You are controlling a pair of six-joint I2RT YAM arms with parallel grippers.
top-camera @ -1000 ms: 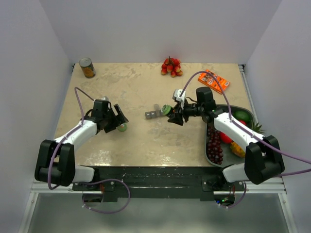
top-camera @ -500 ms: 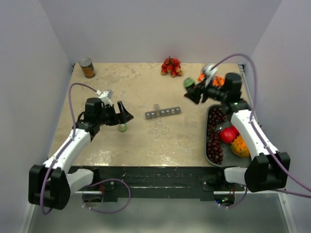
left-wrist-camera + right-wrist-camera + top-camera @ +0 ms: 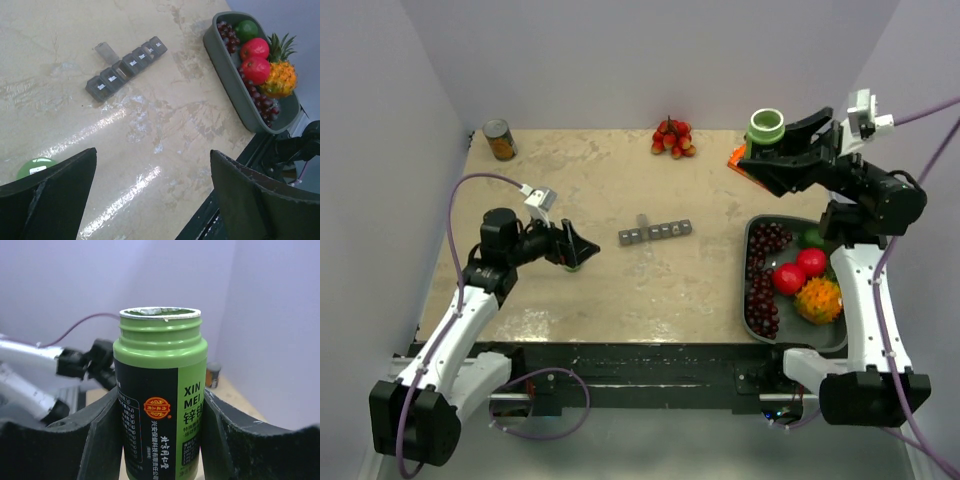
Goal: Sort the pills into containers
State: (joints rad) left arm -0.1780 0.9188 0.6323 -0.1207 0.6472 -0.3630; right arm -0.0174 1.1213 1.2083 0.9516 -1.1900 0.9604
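Where containers [image 3: 127, 67] lie, a fruit tray [image 3: 227, 75] sits near.

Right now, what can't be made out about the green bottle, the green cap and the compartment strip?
- Green plastic bottle: contents hidden by its rim in the right wrist view, too small in the top view.
- Dark-grey compartment strip: lid lettering too small, lids hide contents, left wrist view.
- Round green cap: partly covered by the left gripper in the left wrist view.
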